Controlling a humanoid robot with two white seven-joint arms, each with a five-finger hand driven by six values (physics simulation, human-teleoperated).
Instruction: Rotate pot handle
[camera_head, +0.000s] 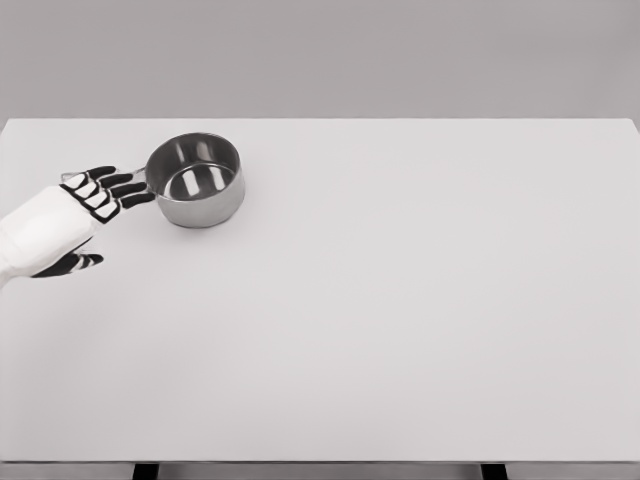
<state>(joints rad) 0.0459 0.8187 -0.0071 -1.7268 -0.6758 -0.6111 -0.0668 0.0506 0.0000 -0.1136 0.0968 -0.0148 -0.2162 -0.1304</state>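
Observation:
A small steel pot (198, 180) stands upright on the white table (400, 300), at the far left. Its thin handle (137, 175) points left, mostly hidden behind my fingers. My left hand (100, 195) comes in from the left edge, with its fingers (125, 187) stretched out toward the pot, lying over the handle. The fingertips end just short of the pot's wall. The thumb (75, 262) hangs below, apart from the handle. I cannot tell whether the fingers press on the handle or hover above it. The right arm does not show.
The table's far edge (320, 119) runs close behind the pot. The left edge of the table lies under my forearm (30, 240).

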